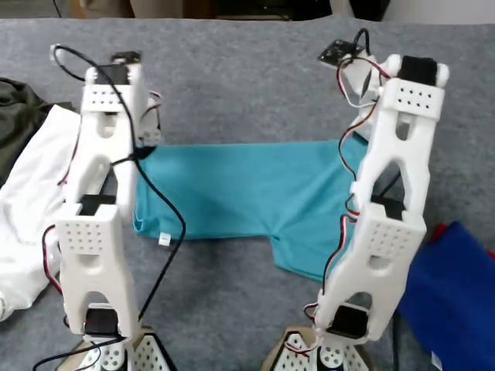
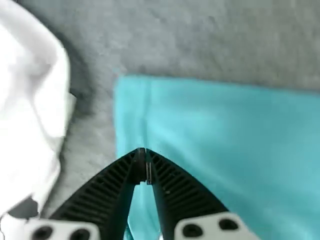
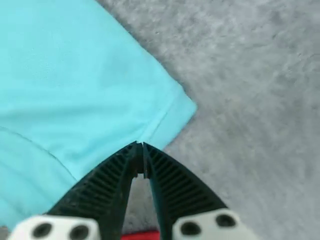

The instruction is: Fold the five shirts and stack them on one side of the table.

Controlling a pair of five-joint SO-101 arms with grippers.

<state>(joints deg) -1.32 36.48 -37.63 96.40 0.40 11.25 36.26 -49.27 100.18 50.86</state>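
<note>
Nearest on the right we see a dark blue cloth shirt [image 1: 456,297], and on the left a crumpled white shirt [image 1: 27,201]. Between the arms a teal shirt [image 1: 232,193] lies flat on the grey felt table [image 1: 247,69]. The left gripper [image 2: 141,167] meets its left edge with jaws pressed together. The right gripper [image 3: 139,160] does likewise at a hemmed right corner. The left one is not holding cloth; we cannot tell whether the right one has caught any. A dark olive shirt [image 1: 15,108] sits far left.
</note>
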